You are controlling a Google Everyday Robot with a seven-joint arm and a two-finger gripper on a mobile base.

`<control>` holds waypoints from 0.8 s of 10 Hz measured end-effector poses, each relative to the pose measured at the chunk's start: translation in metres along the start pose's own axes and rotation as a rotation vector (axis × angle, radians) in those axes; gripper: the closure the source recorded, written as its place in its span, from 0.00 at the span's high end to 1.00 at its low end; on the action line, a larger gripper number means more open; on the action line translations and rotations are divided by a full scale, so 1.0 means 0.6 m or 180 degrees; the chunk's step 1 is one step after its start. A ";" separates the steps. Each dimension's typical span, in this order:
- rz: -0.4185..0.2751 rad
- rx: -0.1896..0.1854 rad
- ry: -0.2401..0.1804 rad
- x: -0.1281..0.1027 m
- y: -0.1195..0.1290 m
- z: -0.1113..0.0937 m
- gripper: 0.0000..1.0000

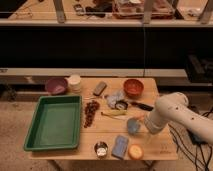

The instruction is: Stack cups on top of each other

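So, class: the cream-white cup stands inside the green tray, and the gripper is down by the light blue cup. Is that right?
Not quite. The camera view shows the cream-white cup standing on the table beside the purple bowl, behind the green tray, not inside it. The rest holds: the gripper is down by the light blue cup.
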 end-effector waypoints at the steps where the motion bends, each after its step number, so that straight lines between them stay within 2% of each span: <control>1: 0.0010 -0.0026 -0.0001 0.002 0.001 0.009 0.65; 6: -0.0090 -0.0097 0.0003 -0.014 -0.018 0.031 0.65; 8: -0.0162 -0.0148 0.0003 -0.022 -0.019 0.053 0.65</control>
